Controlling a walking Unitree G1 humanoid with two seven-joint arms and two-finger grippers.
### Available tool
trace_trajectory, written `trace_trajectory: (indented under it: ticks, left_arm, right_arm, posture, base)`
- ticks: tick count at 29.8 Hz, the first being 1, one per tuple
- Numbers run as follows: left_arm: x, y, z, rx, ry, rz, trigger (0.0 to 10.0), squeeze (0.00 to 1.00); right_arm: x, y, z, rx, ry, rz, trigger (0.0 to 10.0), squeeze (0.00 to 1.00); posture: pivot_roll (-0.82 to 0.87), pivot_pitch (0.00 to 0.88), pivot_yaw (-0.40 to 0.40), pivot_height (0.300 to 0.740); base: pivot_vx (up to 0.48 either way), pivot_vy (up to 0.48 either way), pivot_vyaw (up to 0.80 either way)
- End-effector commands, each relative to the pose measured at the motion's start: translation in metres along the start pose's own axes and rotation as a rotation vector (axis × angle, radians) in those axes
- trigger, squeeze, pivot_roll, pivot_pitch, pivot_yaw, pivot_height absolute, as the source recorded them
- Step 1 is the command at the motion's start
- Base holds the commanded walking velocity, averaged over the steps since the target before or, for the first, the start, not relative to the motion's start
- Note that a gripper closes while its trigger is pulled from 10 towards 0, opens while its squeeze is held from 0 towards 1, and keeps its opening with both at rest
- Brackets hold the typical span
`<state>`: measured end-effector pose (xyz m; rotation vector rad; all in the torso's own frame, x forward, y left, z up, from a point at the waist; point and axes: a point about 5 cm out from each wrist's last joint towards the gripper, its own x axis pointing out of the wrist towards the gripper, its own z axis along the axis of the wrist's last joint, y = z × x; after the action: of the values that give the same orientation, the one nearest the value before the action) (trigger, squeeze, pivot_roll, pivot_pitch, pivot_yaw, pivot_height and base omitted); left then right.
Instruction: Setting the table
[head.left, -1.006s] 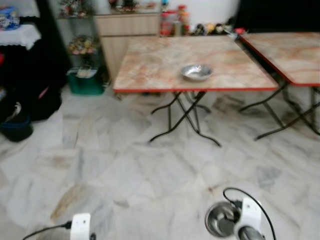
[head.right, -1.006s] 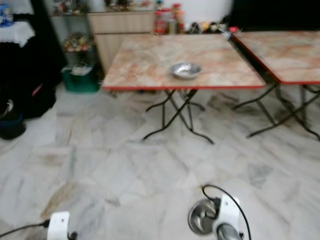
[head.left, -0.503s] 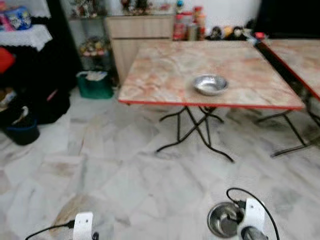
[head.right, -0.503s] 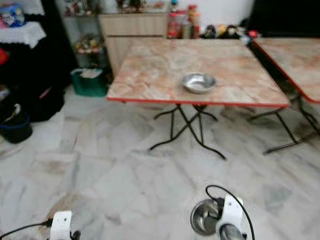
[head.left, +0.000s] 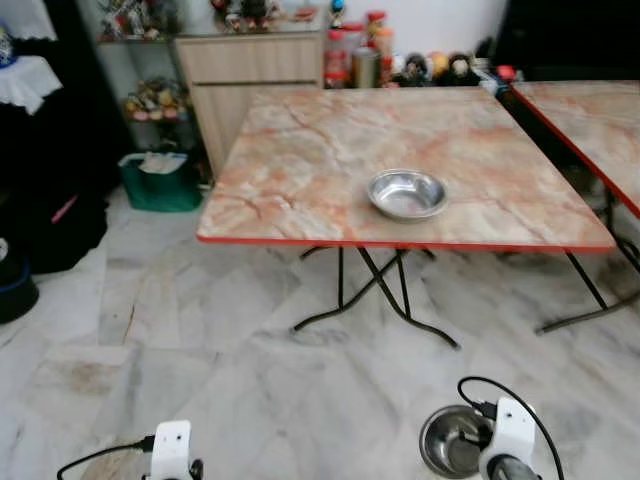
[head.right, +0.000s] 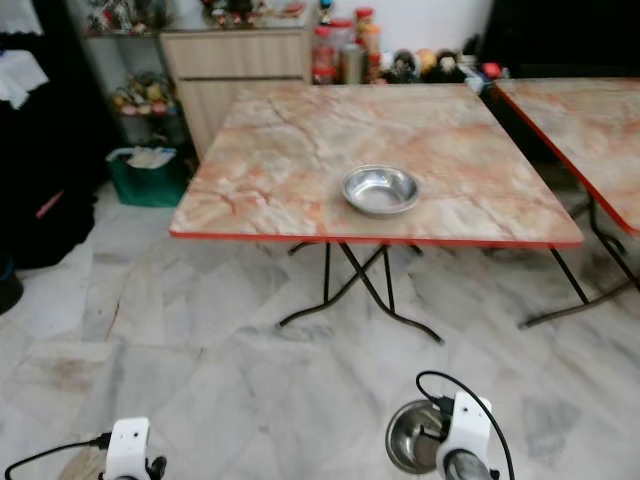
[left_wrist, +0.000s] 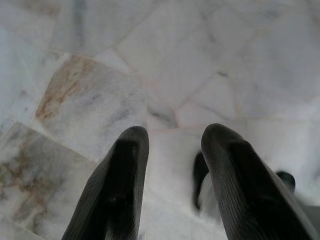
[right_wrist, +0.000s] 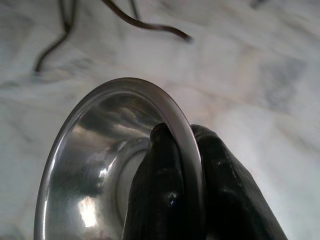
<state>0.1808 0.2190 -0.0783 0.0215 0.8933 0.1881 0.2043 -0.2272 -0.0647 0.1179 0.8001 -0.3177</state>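
- Bowl (right_wrist: 115, 165), steel, is carried low at the robot's right side, above the marble floor (head.left: 250, 370); the right claw (right_wrist: 182, 155) pinches its rim, one finger inside and one outside.
- Left claw (left_wrist: 172, 165) hangs idle over the floor, its fingers parted with nothing between them.
- Counter (head.left: 300, 170), marble-patterned with a red edge, stands ahead and well apart from the robot; a second bowl (head.left: 407, 193) already sits on it near the front edge.
- Step in hand, as I judge it: carrying the held bowl to the counter.
- Next move calls for closing the gap, then raising the right arm above the counter edge and setting the bowl on bare top, away from the one there.
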Motion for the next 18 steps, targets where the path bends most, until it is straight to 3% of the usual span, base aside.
trace_trajectory:
  ticks: [1, 5, 14, 18]
  left_arm:
    - [-0.001, 0.008, -0.001, 0.0, 0.004, 0.018, 10.0, 0.0]
    - [-0.001, 0.007, -0.002, 0.001, 0.007, 0.015, 10.0, 0.0]
    - [-0.001, 0.007, -0.004, -0.005, 0.012, 0.008, 10.0, 0.0]
    - [-0.001, 0.006, -0.005, 0.0, 0.019, 0.007, 10.0, 0.0]
  right_arm:
    - [0.0, 0.01, 0.001, -0.005, -0.012, 0.029, 10.0, 0.0]
    - [0.001, 0.018, 0.007, -0.032, -0.044, 0.061, 10.0, 0.0]
    - [0.001, 0.035, 0.021, -0.115, -0.131, 0.145, 10.0, 0.0]
    - [-0.003, 0.042, 0.025, -0.256, -0.224, 0.237, 10.0, 0.0]
  posture:
    - [0.04, 0.0, 0.001, 0.74]
    - [0.04, 0.0, 0.001, 0.74]
    - [0.04, 0.0, -0.001, 0.74]
    - [0.03, 0.0, -0.008, 0.74]
  base:
    - [0.48, 0.0, 0.0]
    - [0.48, 0.0, 0.0]
    - [0.0, 0.0, 0.0]
    - [0.0, 0.0, 0.0]
